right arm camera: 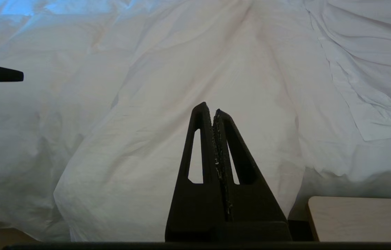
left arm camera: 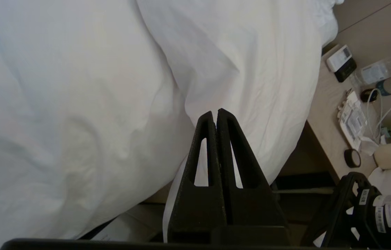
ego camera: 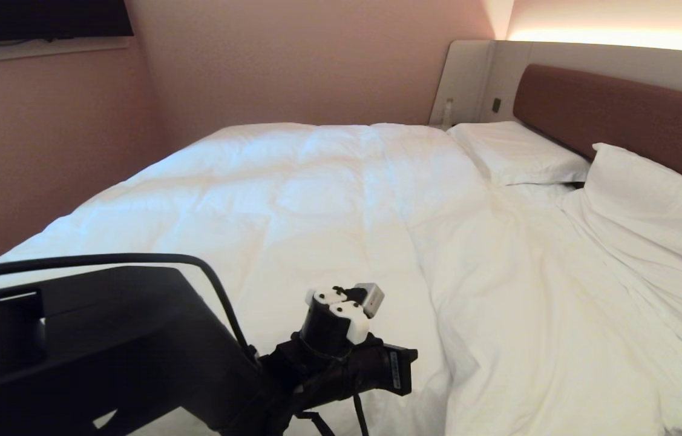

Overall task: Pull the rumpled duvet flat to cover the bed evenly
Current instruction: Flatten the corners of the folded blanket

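The puffy white duvet [ego camera: 292, 200] covers the bed's foot half and is folded back on a slant, leaving thin wrinkled sheet [ego camera: 528, 290] bare towards the brown headboard [ego camera: 619, 115]. My left arm's wrist [ego camera: 341, 321] hangs over the near side of the bed. In the left wrist view the left gripper [left arm camera: 215, 111] is shut, its tips in front of the fold at the duvet's [left arm camera: 60, 104] edge. The right gripper [right arm camera: 212, 107] is shut and empty, held still in front of the duvet [right arm camera: 146, 69].
Two white pillows [ego camera: 516, 151] [ego camera: 655, 200] lie by the headboard. A pale wooden nightstand [left arm camera: 327, 114] with bottles, cables and small items stands beside the bed; its corner [right arm camera: 362, 218] also shows near the right gripper. Pink walls close in the far side.
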Controlling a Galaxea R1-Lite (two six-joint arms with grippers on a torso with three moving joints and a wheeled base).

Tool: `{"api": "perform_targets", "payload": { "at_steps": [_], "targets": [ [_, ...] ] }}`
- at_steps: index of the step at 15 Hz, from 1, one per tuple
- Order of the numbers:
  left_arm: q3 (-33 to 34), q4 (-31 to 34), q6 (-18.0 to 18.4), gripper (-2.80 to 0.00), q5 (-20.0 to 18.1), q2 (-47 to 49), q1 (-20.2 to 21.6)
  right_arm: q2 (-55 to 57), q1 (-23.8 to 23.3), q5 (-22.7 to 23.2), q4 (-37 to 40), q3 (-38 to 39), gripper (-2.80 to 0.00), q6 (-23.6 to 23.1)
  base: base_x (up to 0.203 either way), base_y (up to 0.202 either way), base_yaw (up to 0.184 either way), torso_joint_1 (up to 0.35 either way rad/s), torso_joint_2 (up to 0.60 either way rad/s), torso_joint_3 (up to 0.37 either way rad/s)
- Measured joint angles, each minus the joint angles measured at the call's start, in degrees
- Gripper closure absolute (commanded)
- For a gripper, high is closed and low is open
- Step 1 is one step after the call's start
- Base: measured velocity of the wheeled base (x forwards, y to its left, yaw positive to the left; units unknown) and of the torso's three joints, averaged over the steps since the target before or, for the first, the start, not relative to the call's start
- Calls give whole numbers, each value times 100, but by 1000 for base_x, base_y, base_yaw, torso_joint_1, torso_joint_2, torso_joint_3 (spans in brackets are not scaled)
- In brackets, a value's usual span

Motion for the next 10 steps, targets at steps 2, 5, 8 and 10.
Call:
{"api": "perform_targets", "payload": {
  "at_steps": [2, 5, 8, 10],
  "targets": [
    [-208, 248, 6, 0, 7, 89, -28, 0, 0, 0, 0, 0, 0, -2, 0, 0, 0, 0, 0, 0],
    [-709, 776, -6, 0, 30, 320, -90, 0, 0, 0, 0, -1, 0, 0, 0, 0, 0, 0, 0, 0],
    [-1259, 1173, -17, 0, 246, 582, -255, 0, 6, 0, 0, -1, 0, 0, 0, 0, 0, 0, 0, 0],
    [-1578, 1419, -20, -280, 306, 725, -372, 0, 5, -2, 0, -1, 0, -1, 0, 0, 0, 0, 0, 0]
  ]
}}
